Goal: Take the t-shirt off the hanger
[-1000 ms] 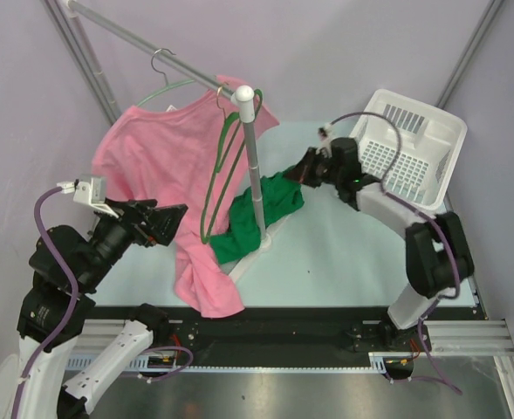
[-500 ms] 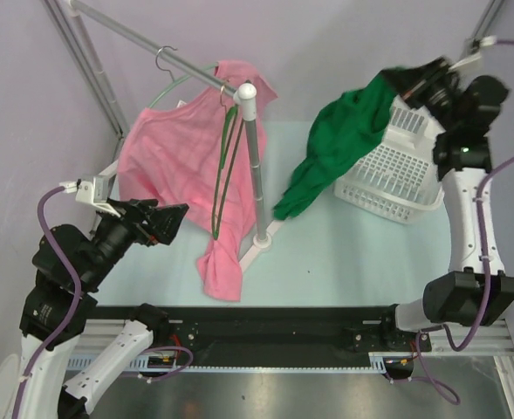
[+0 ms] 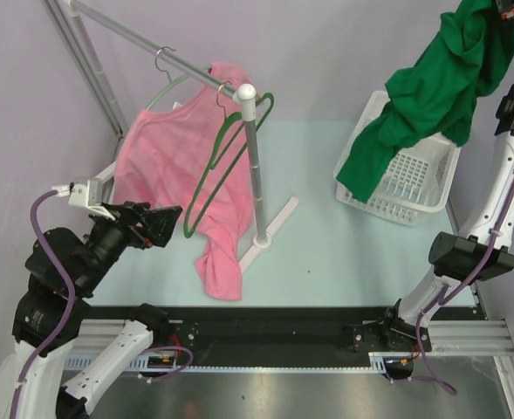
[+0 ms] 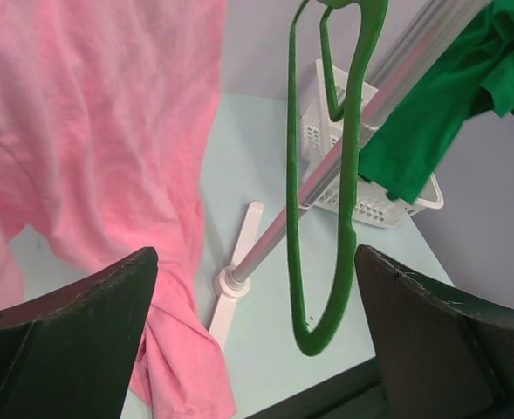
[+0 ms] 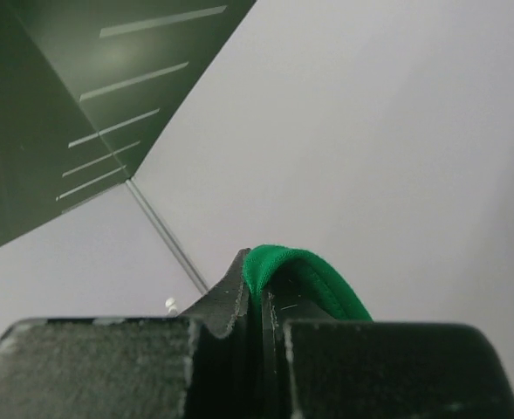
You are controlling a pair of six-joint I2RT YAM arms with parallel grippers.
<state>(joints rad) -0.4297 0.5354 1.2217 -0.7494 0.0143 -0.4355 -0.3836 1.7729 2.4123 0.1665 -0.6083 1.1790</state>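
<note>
A green t-shirt (image 3: 435, 92) hangs free in the air at the top right, its lower end over the white basket (image 3: 414, 196). My right gripper (image 5: 263, 301) is shut on a fold of its green fabric (image 5: 302, 269). The bare green hanger (image 3: 229, 155) dangles from the end of the rail, next to the upright pole (image 3: 255, 170). A pink t-shirt (image 3: 174, 166) hangs on a pale green hanger (image 3: 163, 85) further left. My left gripper (image 3: 165, 223) is open beside the pink shirt, holding nothing; its wrist view looks at the green hanger (image 4: 348, 175) and pink shirt (image 4: 91, 131).
The rail's white foot (image 3: 265, 231) lies on the pale table. The slanted metal rail (image 3: 143, 44) and frame posts stand at the back left. The basket (image 4: 370, 201) sits at the right rear, near my right arm (image 3: 505, 175).
My right arm has swung up and right, lifting the green t-shirt off the table and high over the basket. The green hanger has swung. The left arm has barely moved.
</note>
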